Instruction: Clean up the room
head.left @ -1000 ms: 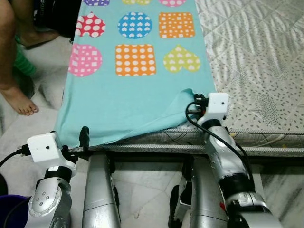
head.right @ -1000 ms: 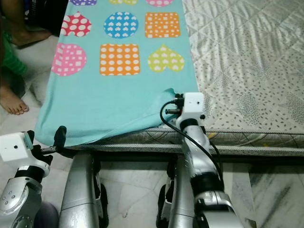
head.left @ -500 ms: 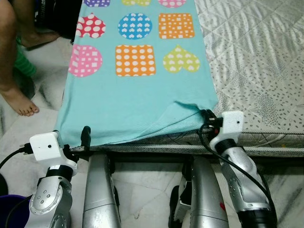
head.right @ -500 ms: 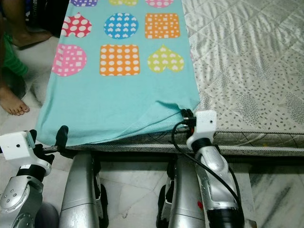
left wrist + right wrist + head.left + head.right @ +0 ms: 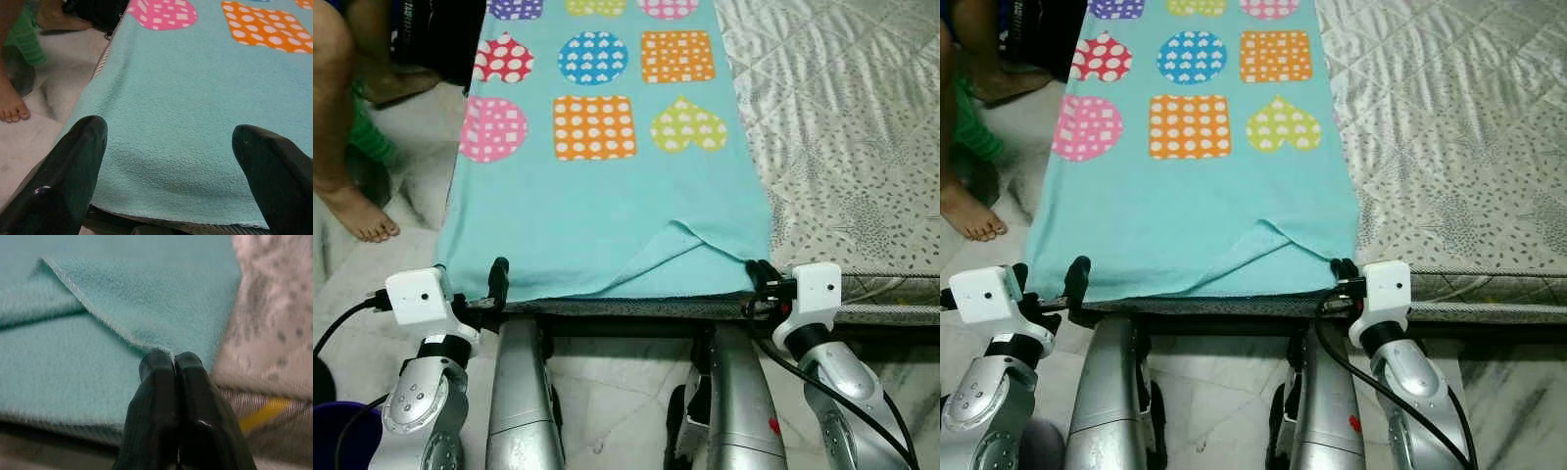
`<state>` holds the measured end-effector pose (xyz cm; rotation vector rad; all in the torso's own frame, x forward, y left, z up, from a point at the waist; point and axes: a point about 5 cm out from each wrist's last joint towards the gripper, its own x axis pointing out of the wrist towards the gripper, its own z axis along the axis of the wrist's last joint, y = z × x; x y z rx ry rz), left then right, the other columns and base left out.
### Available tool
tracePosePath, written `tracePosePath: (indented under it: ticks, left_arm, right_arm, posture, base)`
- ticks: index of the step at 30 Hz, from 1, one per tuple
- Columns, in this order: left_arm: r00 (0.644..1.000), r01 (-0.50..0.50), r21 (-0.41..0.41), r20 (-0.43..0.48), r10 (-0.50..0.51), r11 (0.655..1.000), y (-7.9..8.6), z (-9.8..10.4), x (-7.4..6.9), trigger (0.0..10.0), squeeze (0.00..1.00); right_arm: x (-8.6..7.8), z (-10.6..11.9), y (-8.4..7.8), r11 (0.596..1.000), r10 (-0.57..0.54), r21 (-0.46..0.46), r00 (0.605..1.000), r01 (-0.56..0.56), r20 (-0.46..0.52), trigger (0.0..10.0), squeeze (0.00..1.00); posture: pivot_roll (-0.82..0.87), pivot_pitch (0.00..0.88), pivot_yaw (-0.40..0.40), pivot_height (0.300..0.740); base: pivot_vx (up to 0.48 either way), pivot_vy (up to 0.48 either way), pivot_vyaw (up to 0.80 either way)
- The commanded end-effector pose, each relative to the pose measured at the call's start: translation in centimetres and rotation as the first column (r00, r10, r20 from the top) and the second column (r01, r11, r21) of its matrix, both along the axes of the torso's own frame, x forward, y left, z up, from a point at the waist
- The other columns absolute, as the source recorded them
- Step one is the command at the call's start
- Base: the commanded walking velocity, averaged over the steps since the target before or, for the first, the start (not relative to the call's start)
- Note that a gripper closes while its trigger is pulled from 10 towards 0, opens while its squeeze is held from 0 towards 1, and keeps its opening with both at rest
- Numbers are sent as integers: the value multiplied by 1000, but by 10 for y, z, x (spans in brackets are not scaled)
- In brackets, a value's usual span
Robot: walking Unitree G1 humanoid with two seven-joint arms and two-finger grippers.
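A teal blanket [image 5: 607,206] printed with coloured hearts, circles and squares lies flat along the left part of the bed. My right gripper [image 5: 754,279] is at the blanket's near right corner, over the bed's front edge. In the right wrist view its fingertips [image 5: 173,360] are shut on the tip of a folded-over blanket corner [image 5: 146,298]. My left gripper [image 5: 475,294] is at the near left corner. It is open, one finger [image 5: 78,161] on each side of the blanket edge [image 5: 171,147].
The grey patterned mattress [image 5: 842,117] takes up the right side of the bed. A person's bare leg and foot [image 5: 357,211] stand on the marble floor at the left. A purple bucket [image 5: 333,431] is by my left arm. My own legs [image 5: 519,392] are below the bed edge.
My right gripper has drawn back and to the right to the bed's front edge, pulling the blanket corner with it. The left gripper has hardly moved.
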<state>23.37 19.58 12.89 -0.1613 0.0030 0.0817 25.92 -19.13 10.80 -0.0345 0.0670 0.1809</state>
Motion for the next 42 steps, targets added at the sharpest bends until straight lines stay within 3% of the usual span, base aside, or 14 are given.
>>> tracePosePath:
  ticks: [1, 2, 9, 12, 14, 19, 24, 30, 31, 32, 33, 42]
  left_arm:
    - [1000, 7, 6, -23, -7, 1000, 2, -6, -2, 10000, 0]
    - [1000, 8, 6, -23, -8, 1000, 2, -6, -2, 10000, 0]
    - [1000, 12, 7, -26, -12, 1000, 3, -7, -1, 10000, 0]
    - [1000, 16, 6, -26, -16, 1000, 2, -7, 0, 10000, 0]
    - [1000, 17, 6, -25, -17, 1000, 2, -6, 0, 10000, 0]
    - [1000, 19, 5, -20, -19, 1000, 3, -6, 2, 10000, 0]
    - [1000, 23, 3, -14, -23, 1000, 2, -5, 3, 10000, 0]
    - [1000, 25, 1, -14, -25, 1000, 1, -5, 5, 10000, 0]
    - [1000, 25, 1, -13, -25, 1000, 1, -5, 5, 10000, 0]
    - [1000, 23, 0, -11, -23, 1000, 1, -5, 5, 10000, 0]
    - [1000, 22, 0, -10, -22, 1000, 2, -5, 5, 10000, 0]
    - [1000, 16, -3, -7, -16, 1000, 2, -5, 5, 10000, 0]
  right_arm:
    - [-7, -5, -5, 1000, -20, 3, 999, 20, -35, 10000, 855]
    - [-8, -6, -5, 1000, -19, 4, 999, 19, -39, 10000, 1000]
    - [-11, -13, -9, 999, -30, -47, 996, 26, -79, 10000, 1000]
    - [-8, -13, -19, 985, -81, -159, 993, 67, -82, 10000, 1000]
    - [-7, -13, -22, 983, -97, -165, 992, 84, -75, 10000, 1000]
    - [-2, -2, -25, 985, -114, -130, 993, 110, -24, 10000, 1000]
    - [3, 17, -12, 999, -41, -21, 998, 42, 39, 10000, 1000]
    - [7, 17, -13, 998, -11, -54, 999, 13, 41, 10000, 1000]
    - [7, 15, -15, 998, -19, -60, 999, 21, 33, 10000, 945]
    - [6, 12, -19, 996, -26, -79, 1000, 28, 15, 10000, 510]
    - [5, 10, -21, 996, -29, -89, 1000, 29, 4, 10000, 0]
    - [-4, -13, -22, 992, -24, -124, 997, 15, -76, 10000, 0]
  posture:
    - [181, 316, 17, 522]
    - [181, 315, 18, 522]
    - [181, 307, 21, 522]
    - [181, 307, 21, 522]
    - [175, 305, 23, 522]
    - [170, 303, 25, 522]
    - [168, 301, 30, 522]
    - [165, 298, 28, 522]
    - [166, 297, 26, 522]
    - [164, 297, 24, 522]
    - [163, 297, 23, 522]
    - [164, 296, 20, 522]
  base:
    - [0, 0, 0]
    - [0, 0, 0]
    - [0, 0, 0]
    - [0, 0, 0]
    - [0, 0, 0]
    - [0, 0, 0]
    - [0, 0, 0]
    - [0, 0, 0]
    - [0, 0, 0]
    - [0, 0, 0]
    - [0, 0, 0]
    - [0, 0, 0]
